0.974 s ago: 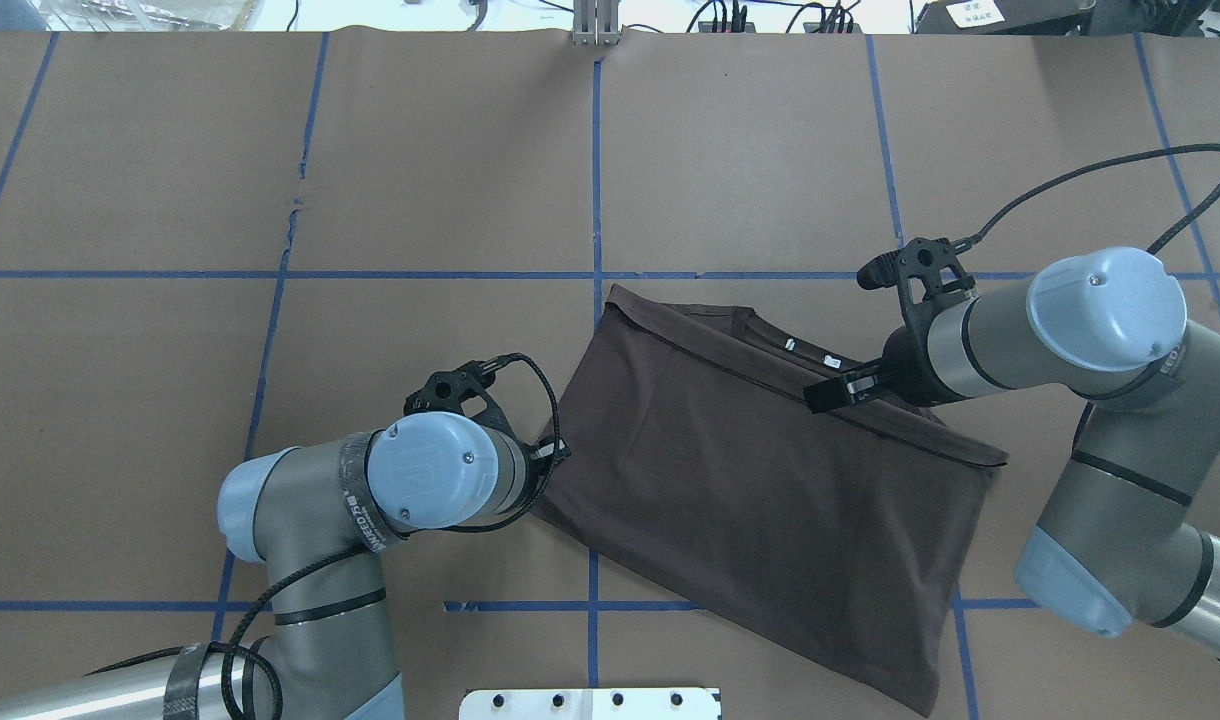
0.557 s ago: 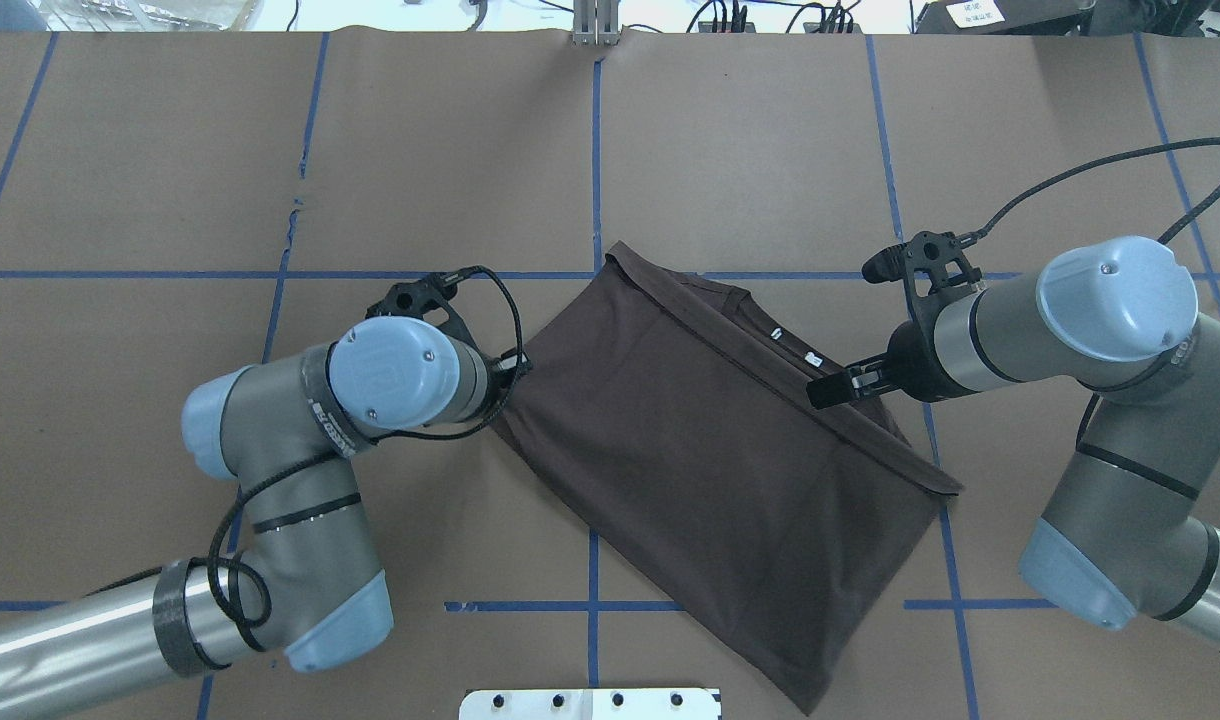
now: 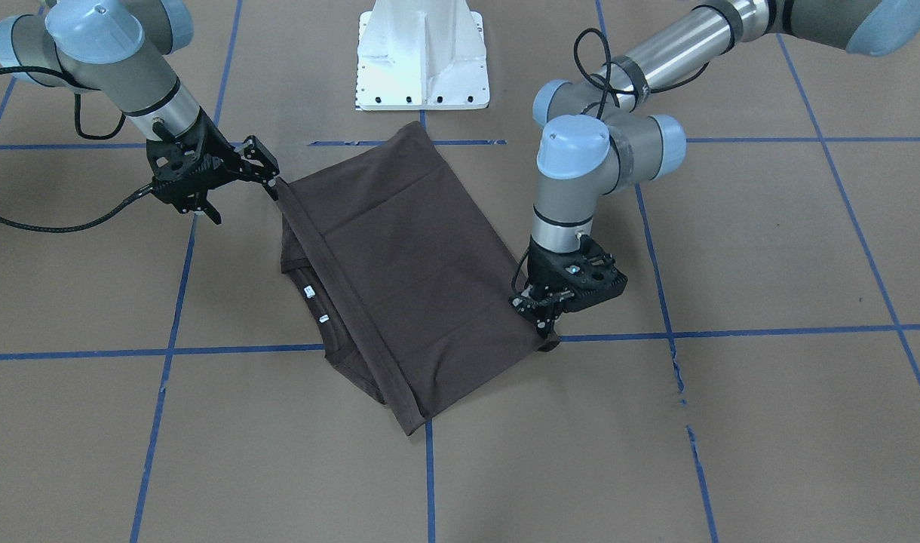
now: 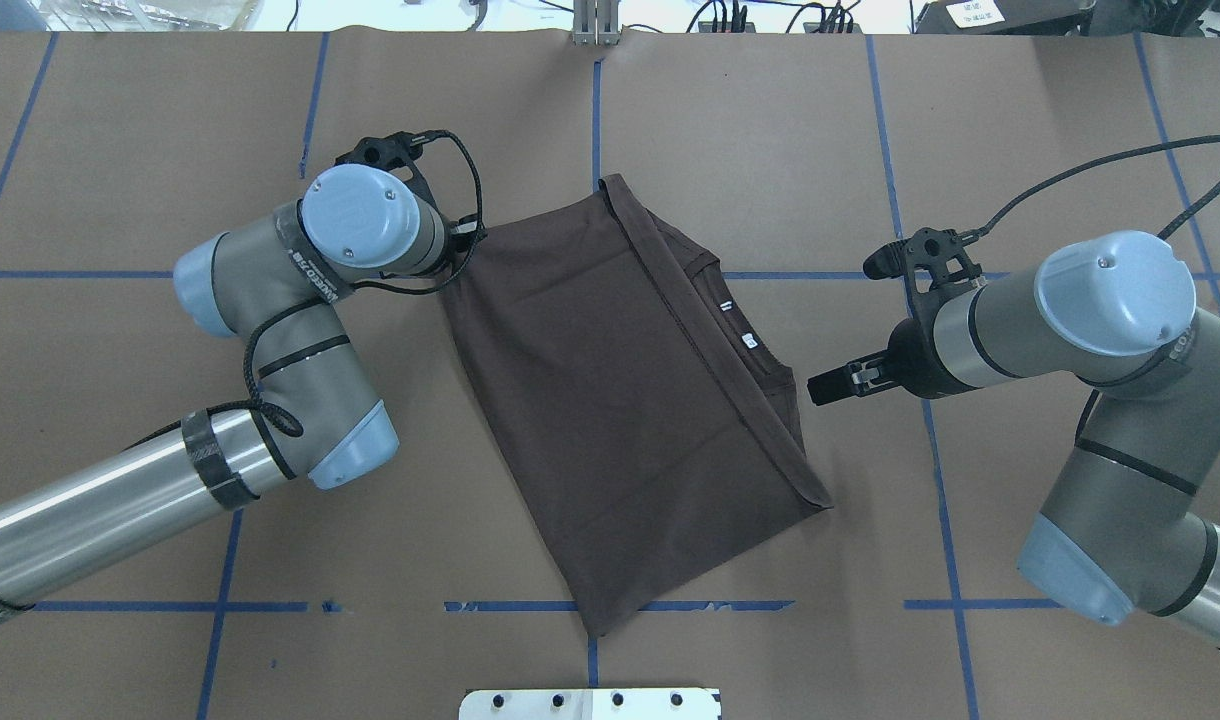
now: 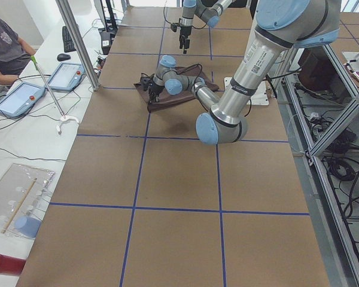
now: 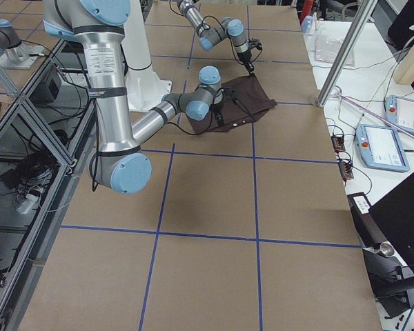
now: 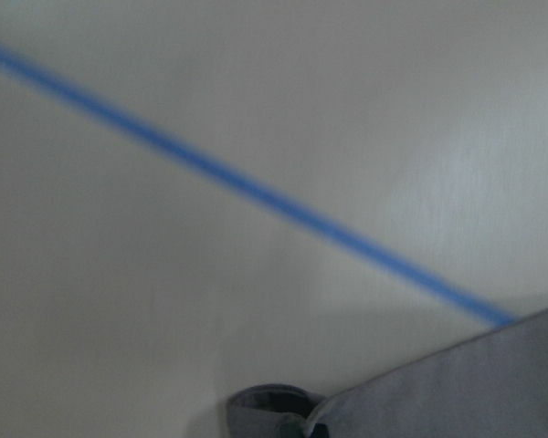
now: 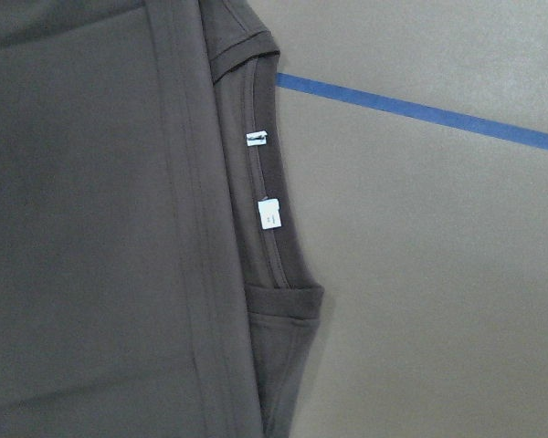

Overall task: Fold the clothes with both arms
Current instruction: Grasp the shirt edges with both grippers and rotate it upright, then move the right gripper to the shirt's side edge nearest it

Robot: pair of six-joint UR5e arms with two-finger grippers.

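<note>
The dark brown T-shirt [image 4: 620,400] [image 3: 400,256] lies folded and flat on the table, turned at an angle. Its folded hem band runs diagonally beside the collar and white tags [image 8: 269,214]. My left gripper [image 4: 462,238] [image 3: 544,326] is low at the shirt's far left corner and shut on the cloth. The left wrist view shows mostly blurred table with a blue tape line, and a strip of fabric [image 7: 475,383]. My right gripper [image 4: 818,390] [image 3: 271,172] hovers just off the shirt's right edge near the sleeve, open and holding nothing. Its wrist camera looks down on the collar.
The white pedestal base [image 3: 422,53] stands at the near middle edge of the table. Blue tape lines [image 4: 595,130] cross the brown paper cover. A seated person [image 5: 6,48] and control tablets [image 5: 18,98] are beside the table's far side.
My left gripper has dragged the shirt's corner away from the robot and to the left. The shirt swung and slid out from under the right gripper, which stayed almost in place.
</note>
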